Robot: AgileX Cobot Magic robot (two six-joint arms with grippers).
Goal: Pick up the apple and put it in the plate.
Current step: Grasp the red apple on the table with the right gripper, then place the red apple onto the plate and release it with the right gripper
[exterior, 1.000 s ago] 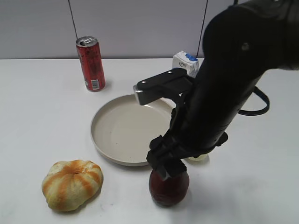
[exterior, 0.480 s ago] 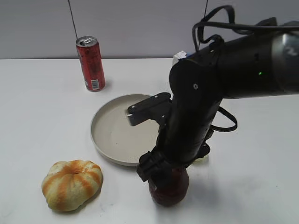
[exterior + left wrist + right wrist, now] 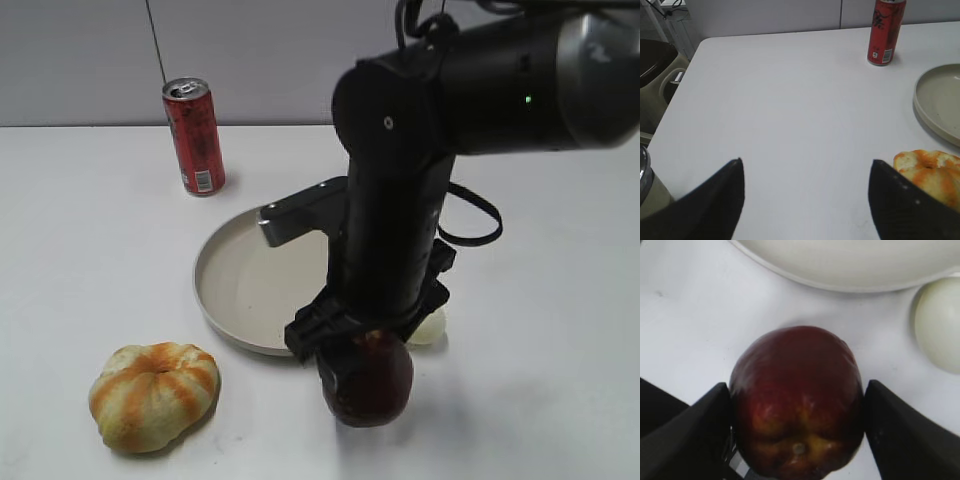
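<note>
**Apple not yet gripped beside the plate**

The left gripper [image 3: 805, 200] hangs over bare table [image 3: 790, 100], jaws spread and empty. A soda can [image 3: 194, 136] stands at the back, a bun [image 3: 154, 394] near the front. The plate [image 3: 232, 290] lies mid-table. Just beside its front rim, the right gripper [image 3: 797, 435] is open at the apple [image 3: 368, 380], with an egg [image 3: 430, 326] close by.

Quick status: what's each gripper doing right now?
Left gripper: open, holding nothing, over bare table.
Right gripper: open at the apple, not yet gripping it.
</note>
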